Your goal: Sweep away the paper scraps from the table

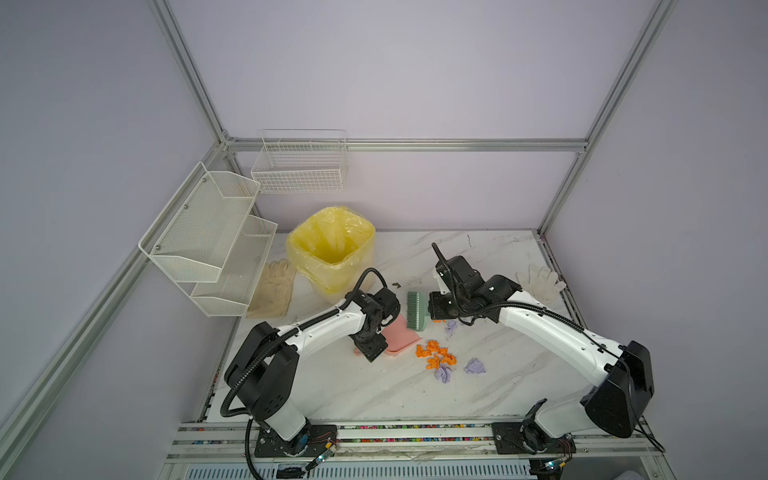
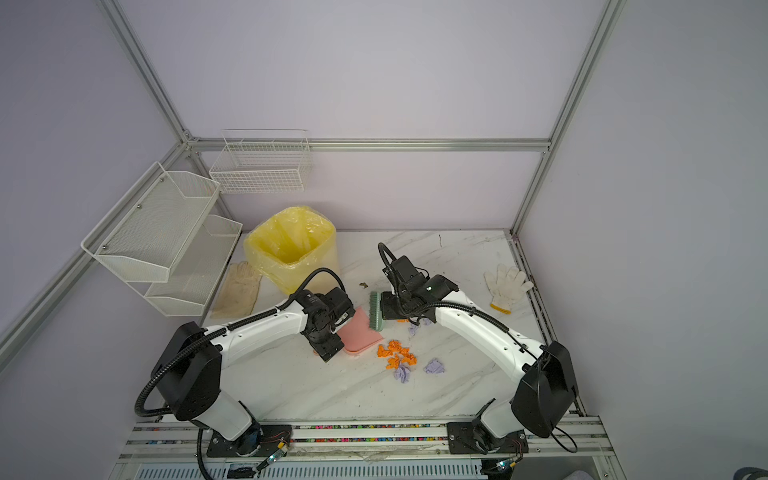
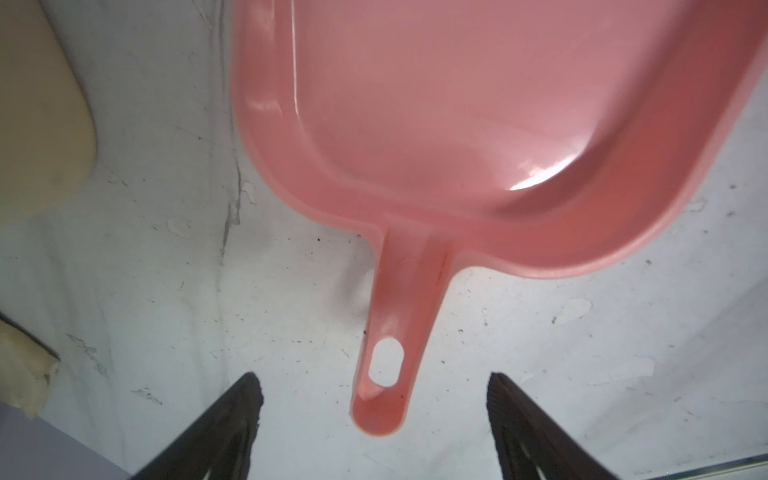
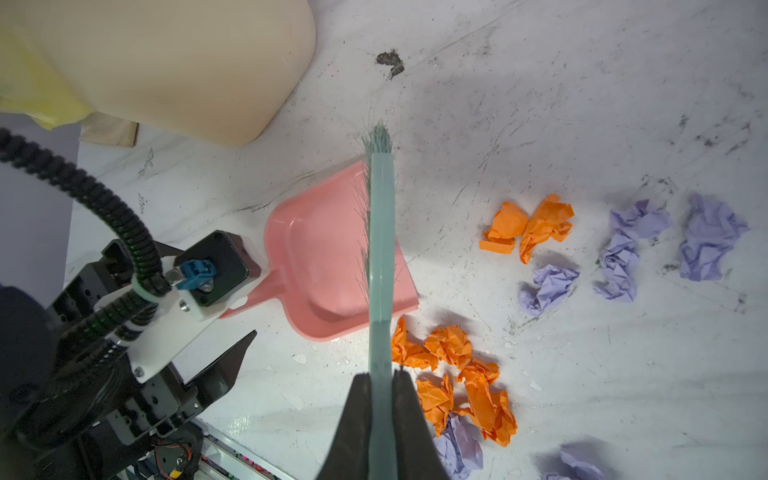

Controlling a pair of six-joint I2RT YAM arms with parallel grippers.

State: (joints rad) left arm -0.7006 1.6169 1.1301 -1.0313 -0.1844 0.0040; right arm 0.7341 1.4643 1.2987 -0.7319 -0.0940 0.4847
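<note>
Several paper scraps — orange and pale purple — lay loose on the counter, just beside the lip of the pink dustpan. Left gripper: jaws stood spread either side of the pan handle, apparently not touching it. Right gripper: clamped on the green brush. Advised: grip the handle, pin the pan flat, then draw bristles low toward the lip.

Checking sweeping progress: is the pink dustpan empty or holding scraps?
Empty. The dustpan shows bare plastic inside in the left wrist view; the paper scraps lie on the table beside it.
</note>
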